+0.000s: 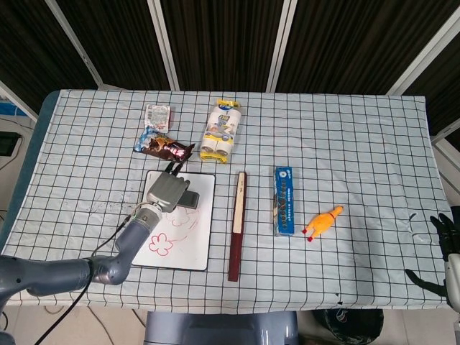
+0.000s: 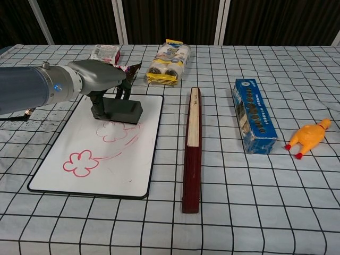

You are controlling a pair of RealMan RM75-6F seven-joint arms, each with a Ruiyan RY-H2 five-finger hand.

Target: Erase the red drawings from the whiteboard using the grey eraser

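Furthest left, the left hand (image 2: 98,79) reaches in over the whiteboard (image 2: 69,133), its fingers curled down around the grey eraser (image 2: 121,111) and holding it pressed flat on the board's upper part. That eraser is a dark grey block, long side running across the board. Below it the white surface carries red drawings (image 2: 109,141): a cloud-like flower outline right under the eraser, a second flower nearer the bottom left corner, and thin red strokes between them. Behind the board lie a small snack packet (image 1: 157,115), a dark wrapper (image 1: 164,146) and a yellow pack of rolls (image 1: 221,131). Right of the board lies a long wooden stick (image 2: 192,146), then a blue box (image 2: 252,114), then a yellow rubber chicken (image 2: 308,137). At the table's far right edge the right hand (image 1: 442,237) shows only partly in the head view; its dark fingers are spread open.
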